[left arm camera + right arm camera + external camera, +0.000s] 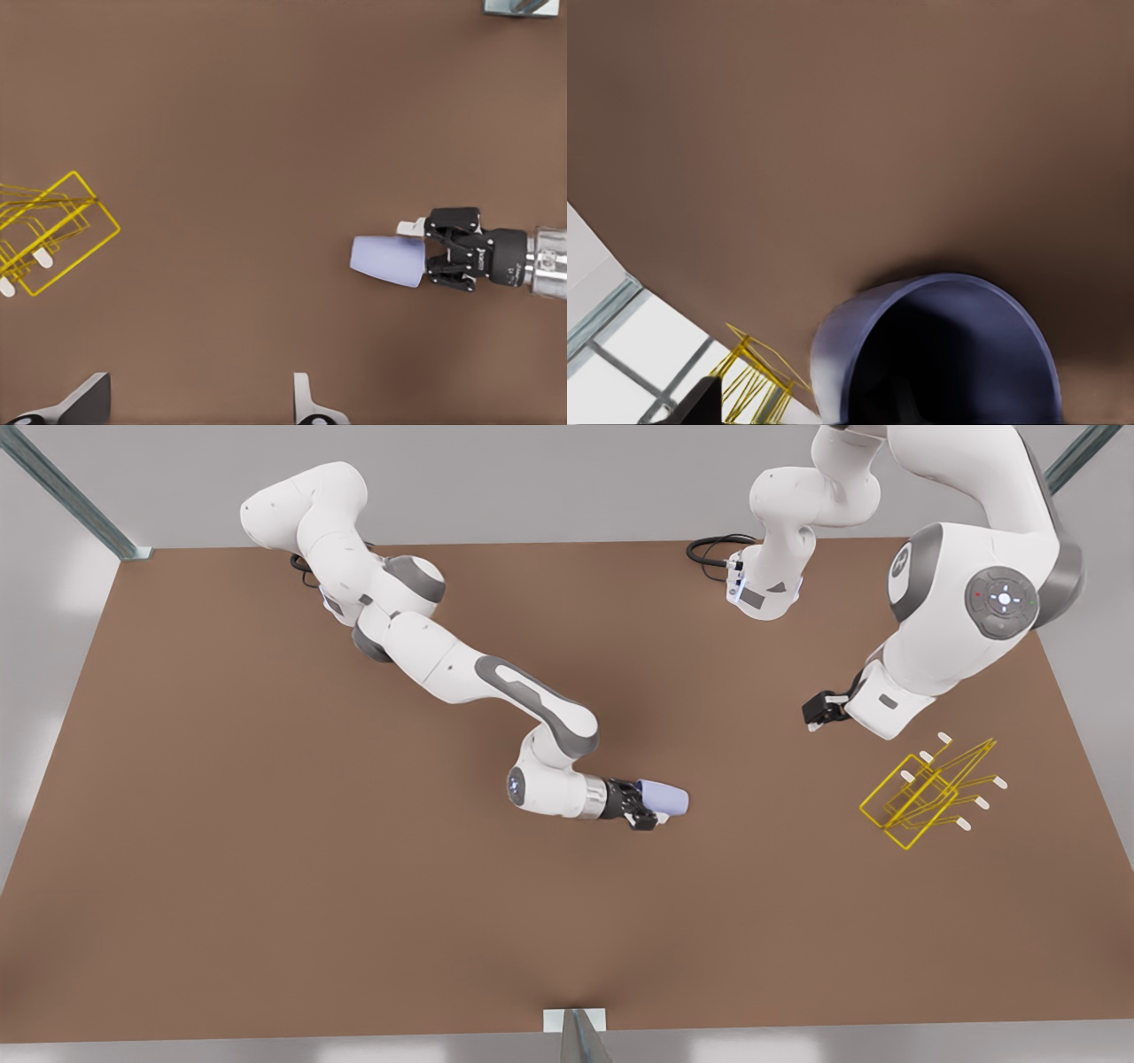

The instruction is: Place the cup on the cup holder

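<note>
Both arms have glossy white rounded shells, grey joint bands, black cables at their bases, black tools.

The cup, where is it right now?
In the front view, the cup is mid-table, gripped by the right gripper, far left of the cup holder.

Bare brown surface [443, 921] lies open between the pale lavender-blue tapered cup [664, 797] held sideways in the right gripper [640, 808] and the bright yellow wire cup holder [926, 793], with the left gripper [819, 713] hanging near the holder's far side.
</note>
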